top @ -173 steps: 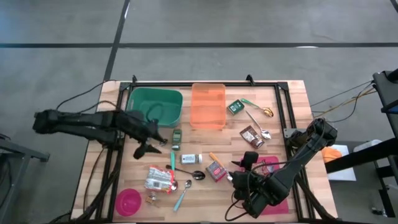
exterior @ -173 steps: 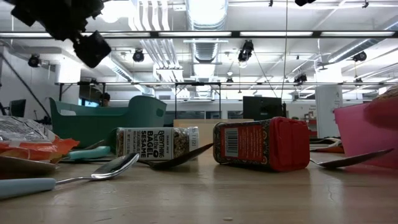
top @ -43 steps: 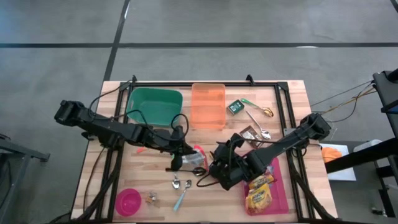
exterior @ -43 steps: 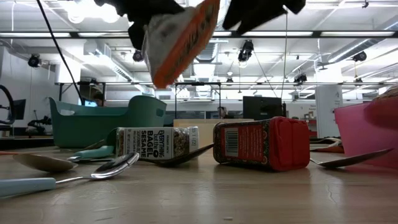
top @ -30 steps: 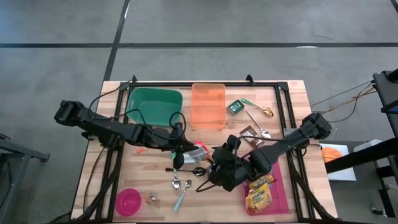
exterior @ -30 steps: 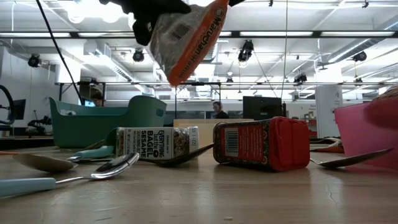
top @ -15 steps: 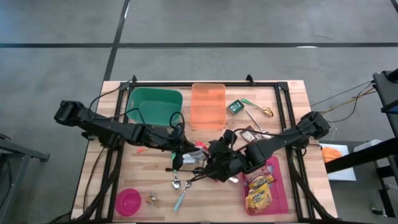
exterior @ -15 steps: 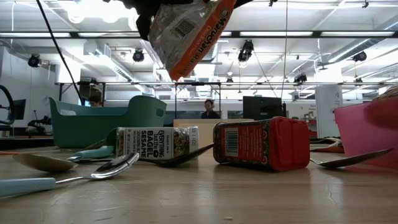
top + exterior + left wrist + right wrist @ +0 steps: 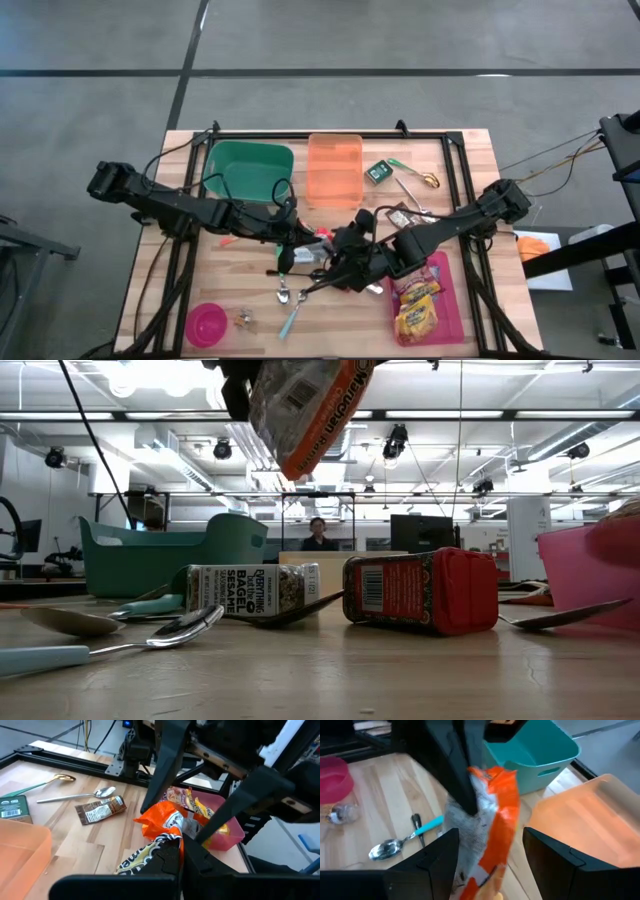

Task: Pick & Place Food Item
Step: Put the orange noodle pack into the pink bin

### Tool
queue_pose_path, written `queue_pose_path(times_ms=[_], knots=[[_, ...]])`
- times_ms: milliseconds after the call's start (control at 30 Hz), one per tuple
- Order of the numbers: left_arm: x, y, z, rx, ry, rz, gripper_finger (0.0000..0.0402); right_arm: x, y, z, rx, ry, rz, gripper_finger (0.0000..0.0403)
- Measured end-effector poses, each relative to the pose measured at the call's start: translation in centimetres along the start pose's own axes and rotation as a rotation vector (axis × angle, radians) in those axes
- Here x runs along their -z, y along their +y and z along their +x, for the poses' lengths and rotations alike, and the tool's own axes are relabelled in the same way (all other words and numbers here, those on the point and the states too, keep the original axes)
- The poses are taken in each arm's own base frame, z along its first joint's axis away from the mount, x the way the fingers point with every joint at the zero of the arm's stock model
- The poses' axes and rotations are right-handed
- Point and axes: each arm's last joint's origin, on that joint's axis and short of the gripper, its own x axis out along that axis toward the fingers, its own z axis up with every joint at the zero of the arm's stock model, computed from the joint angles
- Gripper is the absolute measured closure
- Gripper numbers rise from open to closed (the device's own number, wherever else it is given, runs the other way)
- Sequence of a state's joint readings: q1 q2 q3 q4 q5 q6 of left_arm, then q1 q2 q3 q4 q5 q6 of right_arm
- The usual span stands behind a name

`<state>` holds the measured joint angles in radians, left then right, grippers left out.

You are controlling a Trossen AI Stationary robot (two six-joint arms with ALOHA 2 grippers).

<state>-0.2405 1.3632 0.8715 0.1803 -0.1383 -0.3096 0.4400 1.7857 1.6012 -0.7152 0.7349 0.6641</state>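
Note:
An orange and silver food packet (image 9: pixel 308 405) hangs in the air over the middle of the table, with my left gripper (image 9: pixel 292 240) shut on it. My right gripper (image 9: pixel 490 834) has come in from the table's right and is open. Its two fingers stand on either side of the packet's (image 9: pixel 497 812) orange end and do not touch it. In the left wrist view those right fingers (image 9: pixel 167 765) straddle the packet (image 9: pixel 162 817) from beyond. My left gripper pinches the packet between its two fingers at its silver end (image 9: pixel 162 845), the end turned toward the table's left. The fingers reach in nearly level from the table's left. The packet is lifted clear of the table and hangs tilted, its orange end (image 9: pixel 335 420) free.
A green bin (image 9: pixel 250 170) and an orange bin (image 9: pixel 335 170) stand at the back. At the front right a pink tray (image 9: pixel 445 300) holds yellow packets. A pink bowl (image 9: pixel 207 323) sits at the front left. Spoons, a seasoning jar (image 9: pixel 250 588) and a red box (image 9: pixel 420 590) lie beneath the packet.
My right gripper has moved toward the table's left, up to the packet, and its open fingers now stand around the packet's orange end. The packet, now in my left gripper, has been lifted off the table.

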Motion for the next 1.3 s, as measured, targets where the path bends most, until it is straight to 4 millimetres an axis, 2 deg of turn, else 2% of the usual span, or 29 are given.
queue_pose_path(times_ms=[133, 233, 600, 1067, 1167, 1300], knots=[[-0.09, -0.03, -0.01, 0.003, -0.009, -0.002, 0.0401, -0.16, 0.18, 0.04, -0.015, -0.014, -0.010, 0.0184], [-0.08, -0.03, -0.01, 0.003, -0.008, -0.002, 0.0401, -0.23, 0.24, 0.04, -0.019, -0.021, -0.018, 0.0203], [-0.07, -0.03, -0.01, 0.003, -0.007, -0.001, 0.0401, -0.27, 0.27, 0.04, -0.021, -0.025, -0.067, 0.0384], [-0.16, -0.07, -0.01, 0.006, -0.017, -0.003, 0.0398, -0.23, 0.27, 0.04, -0.026, -0.019, -0.083, 0.0394], [-0.21, -0.09, -0.01, 0.008, -0.023, -0.007, 0.0374, -0.20, 0.25, 0.04, -0.025, -0.016, -0.090, 0.0394], [-0.25, -0.10, -0.02, 0.009, -0.027, -0.007, 0.0316, -0.17, 0.29, 0.04, -0.040, -0.006, -0.091, 0.0395]])
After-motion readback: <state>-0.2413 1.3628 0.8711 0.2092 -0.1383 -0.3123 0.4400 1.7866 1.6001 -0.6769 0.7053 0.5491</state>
